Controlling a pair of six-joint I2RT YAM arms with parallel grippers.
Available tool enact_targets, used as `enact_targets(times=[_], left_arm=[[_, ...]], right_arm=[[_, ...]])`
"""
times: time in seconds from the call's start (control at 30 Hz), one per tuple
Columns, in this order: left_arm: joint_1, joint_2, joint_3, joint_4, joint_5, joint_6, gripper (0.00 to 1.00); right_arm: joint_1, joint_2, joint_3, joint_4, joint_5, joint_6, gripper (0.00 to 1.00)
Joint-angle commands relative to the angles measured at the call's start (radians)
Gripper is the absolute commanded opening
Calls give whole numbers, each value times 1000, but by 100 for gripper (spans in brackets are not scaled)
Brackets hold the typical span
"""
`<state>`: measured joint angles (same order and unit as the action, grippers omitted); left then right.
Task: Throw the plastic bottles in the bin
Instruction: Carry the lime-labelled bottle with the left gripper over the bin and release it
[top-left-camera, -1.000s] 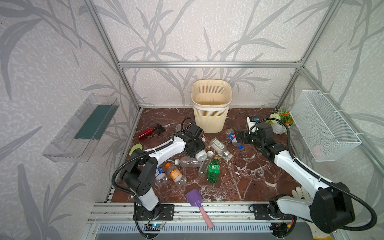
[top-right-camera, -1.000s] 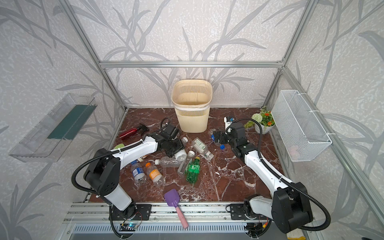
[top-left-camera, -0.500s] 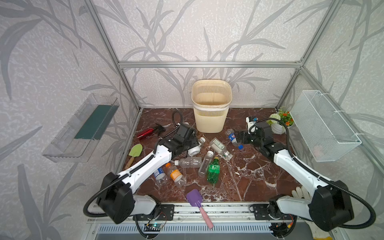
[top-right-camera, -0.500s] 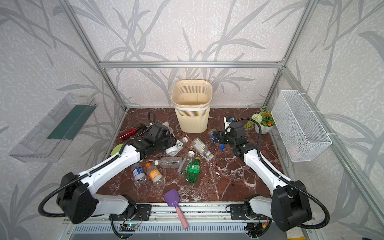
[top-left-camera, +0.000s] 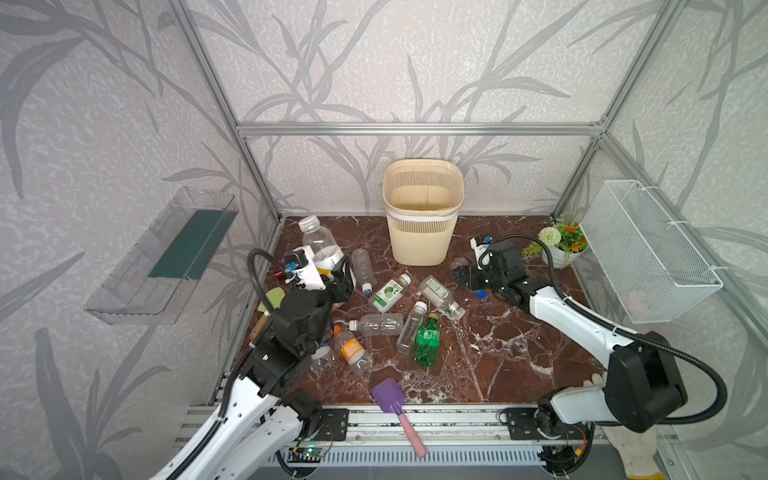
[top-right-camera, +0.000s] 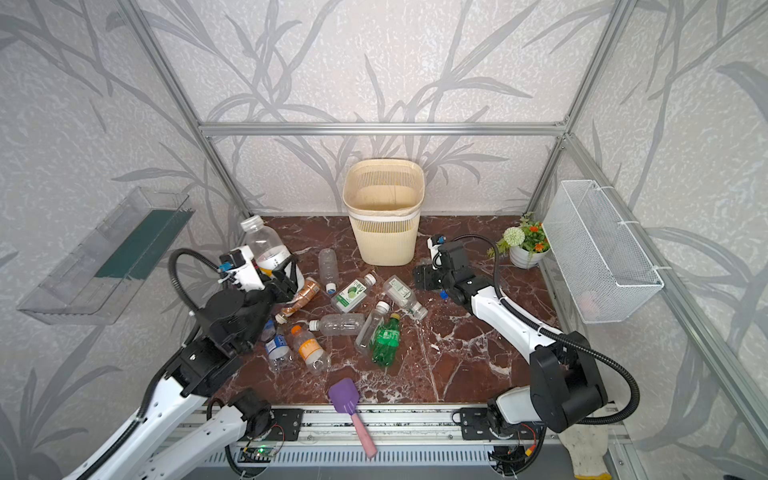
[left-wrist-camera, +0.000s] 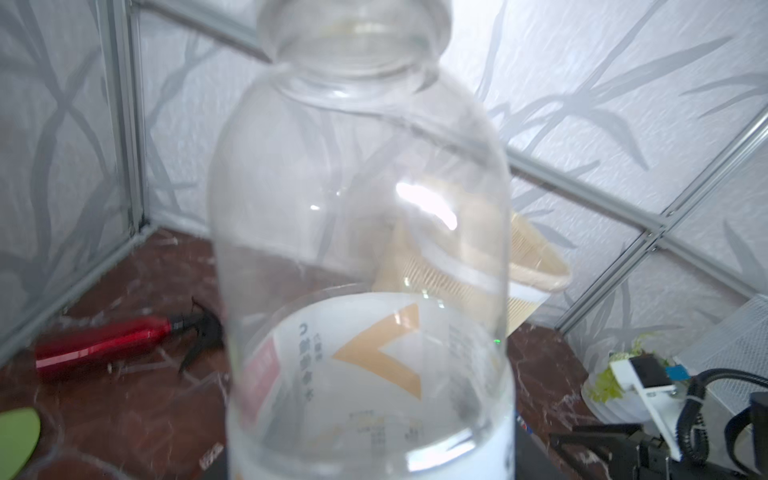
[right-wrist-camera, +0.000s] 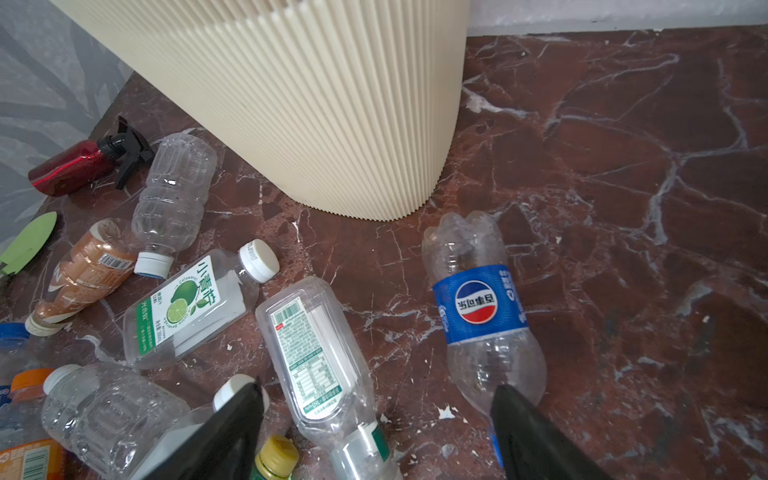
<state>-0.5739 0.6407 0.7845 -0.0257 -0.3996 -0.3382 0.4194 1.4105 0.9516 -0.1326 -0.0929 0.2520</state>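
My left gripper (top-left-camera: 332, 276) is shut on the base of a large clear plastic bottle (top-left-camera: 320, 245) with a white and orange label. It holds the bottle upright above the floor's back left, and the bottle (left-wrist-camera: 361, 249) fills the left wrist view. The cream slatted bin (top-left-camera: 422, 232) stands at the back middle. My right gripper (right-wrist-camera: 376, 388) is open and low beside the bin, with a blue-labelled cola bottle (right-wrist-camera: 478, 307) lying by one finger (right-wrist-camera: 523, 432). Several more plastic bottles lie in the middle, among them a green one (top-left-camera: 427, 340) and a lime-labelled one (top-left-camera: 388, 293).
A purple pink-handled scoop (top-left-camera: 388, 395) lies at the front edge. A red spray bottle (right-wrist-camera: 79, 166) lies at the back left. A flower pot (top-left-camera: 561, 245) stands at the back right under a white wire basket (top-left-camera: 648, 249). A clear tray (top-left-camera: 166, 257) hangs on the left wall.
My left arm has swung from the bottle pile toward the back left and risen, with the large clear bottle now upright in its grip. The right gripper has stayed near the cola bottle.
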Motion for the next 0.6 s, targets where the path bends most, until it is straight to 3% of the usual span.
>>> enact_targets(times=[0.0,0.13,0.2,0.3,0.37,0.4,0.43,0.57], left_arm=[[1,96,125,247,44,249,61],[10,434,482,271,92,262,60],[29,694,778,127,164,198,62],[31,1114,1419,-399,291,165,80],[32,1404,1994,-793,290,152,91],[34,1530,2199,-904,287,159,99],[33,1589,2339,-963,272,174,99],[34,1237,1714,-697,234,202,99]], right_arm=[[11,-14,31,-29,33,-14,87],[26,-37,9,-1,41,9,87],[33,-41,-2,9,34,29,87],[51,-56,-20,14,31,43,86],[61,-76,-43,19,35,44,87],[62,-86,-56,20,37,47,87],[62,-97,-71,20,37,49,87],[62,-125,-110,19,53,36,88]])
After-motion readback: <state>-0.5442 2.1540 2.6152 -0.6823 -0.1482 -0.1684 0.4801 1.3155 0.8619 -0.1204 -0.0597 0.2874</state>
